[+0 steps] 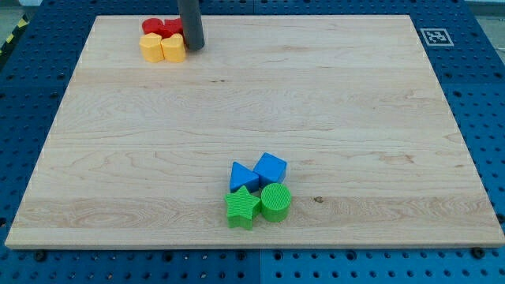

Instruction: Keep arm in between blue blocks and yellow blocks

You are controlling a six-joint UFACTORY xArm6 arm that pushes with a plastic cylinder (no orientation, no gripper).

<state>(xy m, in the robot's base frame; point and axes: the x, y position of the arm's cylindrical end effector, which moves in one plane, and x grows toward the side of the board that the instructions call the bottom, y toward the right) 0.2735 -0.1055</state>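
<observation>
My tip (194,46) rests on the wooden board near the view's top left, touching or just right of a yellow block (173,48). A second yellow block (151,47) sits next to it on the left. Two red blocks (161,28) lie just behind the yellow ones; the right one is partly hidden by the rod. A blue triangular block (241,176) and a blue cube (271,168) lie side by side near the view's bottom centre, far from my tip.
A green star block (243,207) and a green cylinder (276,202) sit just below the blue blocks. The wooden board (355,118) lies on a blue pegboard table. A black-and-white marker (435,36) is at the top right.
</observation>
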